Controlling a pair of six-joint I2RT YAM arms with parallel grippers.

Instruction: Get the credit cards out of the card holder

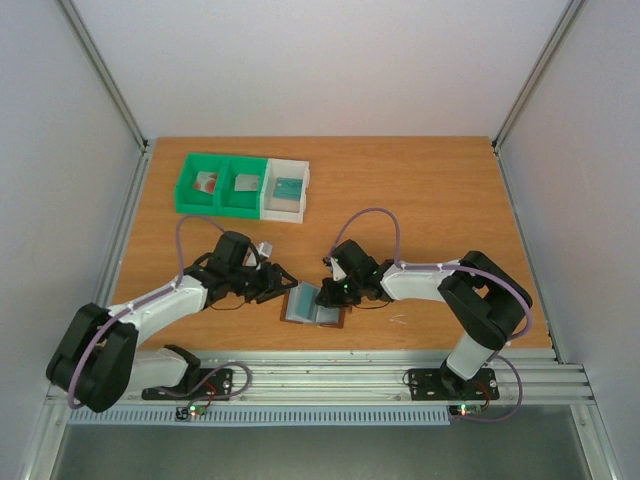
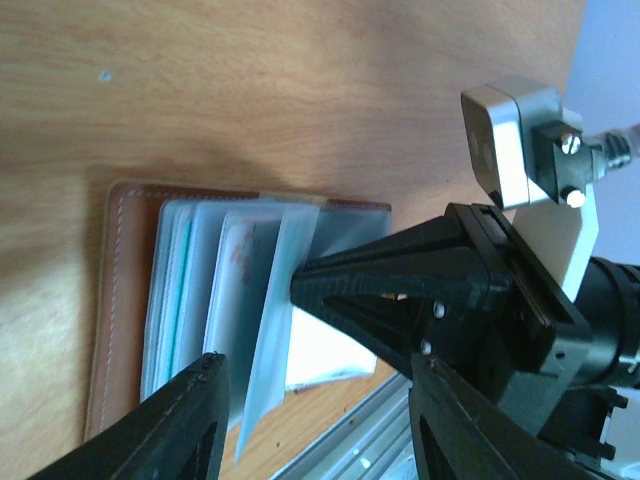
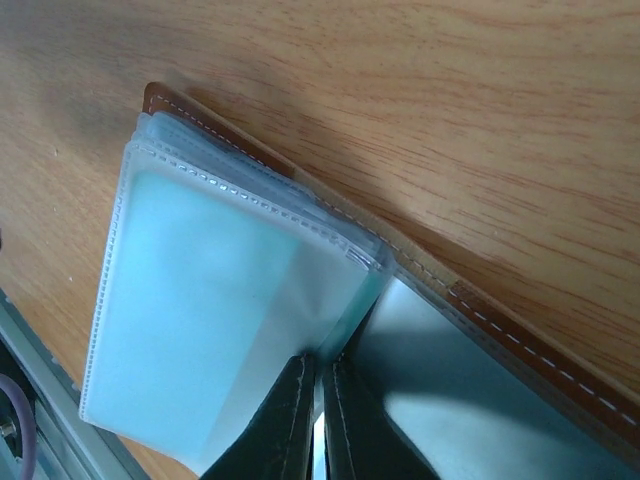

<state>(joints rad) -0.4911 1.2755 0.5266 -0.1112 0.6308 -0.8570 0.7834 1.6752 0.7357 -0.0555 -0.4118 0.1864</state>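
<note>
Looking down from the top camera, we see the card holder (image 1: 315,305) lying open on the desk (image 1: 430,190) at lower centre, brown outside with blue-grey leaves inside. The left pincer (image 1: 280,287) sits at its left edge, and the right pincer (image 1: 325,294) is over its middle. At the upper left, a green bin (image 1: 183,192) and a white bin (image 1: 304,190) stand touching, with a flat card in each compartment.

From the left wrist we see the card holder's (image 2: 115,300) stitched brown border on the left and clear sleeves (image 2: 200,300) fanned beside it. One holds a white credit card (image 2: 240,265) with a red mark. The left pincer (image 2: 315,430) stands wide at the bottom, gripping nothing. The right pincer's (image 2: 300,285) black tip touches the sleeves at centre.

From the right wrist, a teal credit card (image 3: 190,310) shows through the sleeves at the left. The right pincer (image 3: 320,425), at bottom centre, is closed to a slit in the fold. We cannot tell whether it pinches a leaf.
</note>
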